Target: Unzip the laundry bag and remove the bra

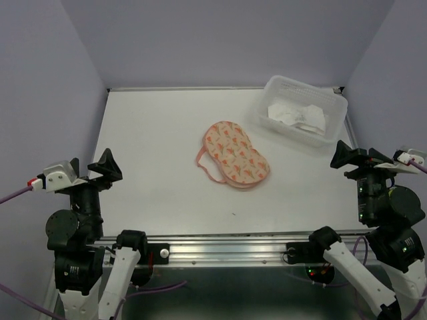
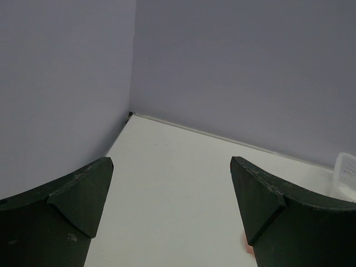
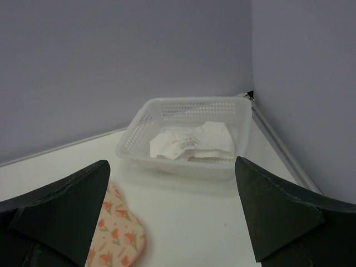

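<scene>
Peach printed laundry bag [image 1: 235,155] lies closed; left gripper [image 2: 171,167] and right gripper [image 3: 172,167] both gape wide, holding nothing.

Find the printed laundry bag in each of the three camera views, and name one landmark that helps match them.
Top external: the laundry bag lies mid-table, slightly right of centre.
Left wrist: only a peach sliver at the bottom, right of centre, perhaps its edge; too small to be sure.
Right wrist: bottom left, cut by the frame edge.
Shared landmark: the white basket, behind and right of the bag; its corner shows at the left wrist view's right edge.
</scene>
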### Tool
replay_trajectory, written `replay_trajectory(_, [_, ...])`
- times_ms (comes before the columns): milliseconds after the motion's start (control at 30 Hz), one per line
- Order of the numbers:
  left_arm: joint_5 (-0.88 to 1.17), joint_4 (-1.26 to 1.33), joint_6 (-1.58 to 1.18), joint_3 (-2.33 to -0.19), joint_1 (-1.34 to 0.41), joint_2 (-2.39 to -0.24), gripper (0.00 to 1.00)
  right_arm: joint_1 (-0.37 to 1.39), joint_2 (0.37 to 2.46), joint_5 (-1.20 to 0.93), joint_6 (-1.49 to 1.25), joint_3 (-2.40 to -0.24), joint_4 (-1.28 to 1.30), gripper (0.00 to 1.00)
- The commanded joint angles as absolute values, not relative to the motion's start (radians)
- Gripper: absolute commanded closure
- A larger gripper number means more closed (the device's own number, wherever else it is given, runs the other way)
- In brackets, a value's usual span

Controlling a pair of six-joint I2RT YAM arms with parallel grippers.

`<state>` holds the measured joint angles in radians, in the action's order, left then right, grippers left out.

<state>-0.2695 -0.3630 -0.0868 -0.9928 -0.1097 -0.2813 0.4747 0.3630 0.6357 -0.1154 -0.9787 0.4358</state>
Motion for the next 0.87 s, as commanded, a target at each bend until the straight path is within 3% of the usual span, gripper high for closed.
replay_trajectory(0, [-0.318,-0.357,-0.083,-1.002,-0.106,-0.268,0.01,0.480,0.371,0.634,-0.064,-0.991,0.428,0.00])
replay_trajectory(833, [-0.311,-0.359,-0.075,-1.005,-0.106,-0.261,0.01,0.480,0.368,0.621,-0.048,-0.991,0.420,0.00])
